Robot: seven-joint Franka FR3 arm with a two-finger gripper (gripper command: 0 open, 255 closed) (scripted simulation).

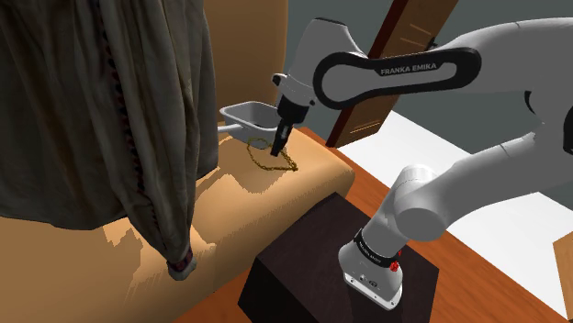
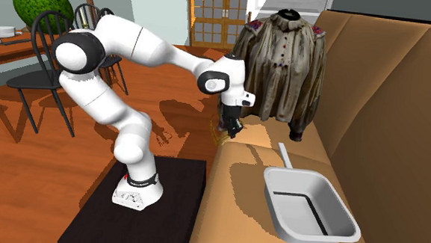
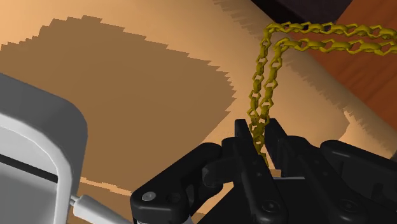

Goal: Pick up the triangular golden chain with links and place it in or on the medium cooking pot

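Note:
A golden chain (image 3: 267, 70) of small links hangs in a double strand from my black gripper (image 3: 259, 130), which is shut on its upper end. In the shoulder view the gripper (image 1: 277, 147) hovers over the tan sofa seat (image 1: 303, 183), with the chain (image 1: 275, 165) dangling low; I cannot tell whether it touches the cushion. The grey cooking pot (image 1: 250, 114) stands on the seat just behind the gripper. In the second exterior view the pot (image 2: 307, 203) is rectangular with a thin handle, and the gripper (image 2: 232, 130) is near the seat's front edge beside the chain (image 2: 221, 138).
A brown-grey jacket (image 1: 92, 110) hangs upright above the sofa seat beyond the pot, also seen as the jacket (image 2: 280, 60). The dark stand (image 1: 321, 266) sits on a wooden floor by the sofa's front. Black chairs (image 2: 52, 65) and a table stand behind the arm.

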